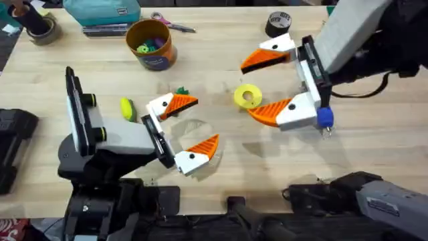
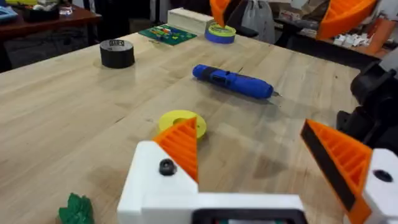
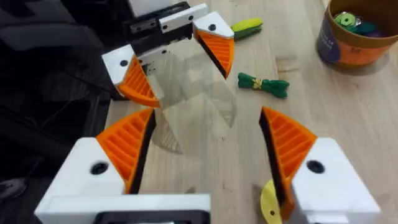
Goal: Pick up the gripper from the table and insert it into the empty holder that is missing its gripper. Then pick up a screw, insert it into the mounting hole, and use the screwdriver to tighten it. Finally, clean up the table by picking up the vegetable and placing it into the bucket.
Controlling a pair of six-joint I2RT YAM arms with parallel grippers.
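Observation:
My left gripper stands open low over the table, each white holder carrying an orange ribbed finger. A dark screw head sits in one holder's mounting hole. My right gripper is open too, both its holders fitted with orange fingers, facing the left one. The blue screwdriver lies on the wood, partly under the right gripper. The green vegetable rests just beyond the left gripper. The orange bucket stands at the back left, holding small toys.
A yellow flat ring lies between the right gripper's fingers in the overhead view. A yellow-green toy sits left of the left gripper. A black tape roll, scissors, a teal case and another tape roll line the back edge.

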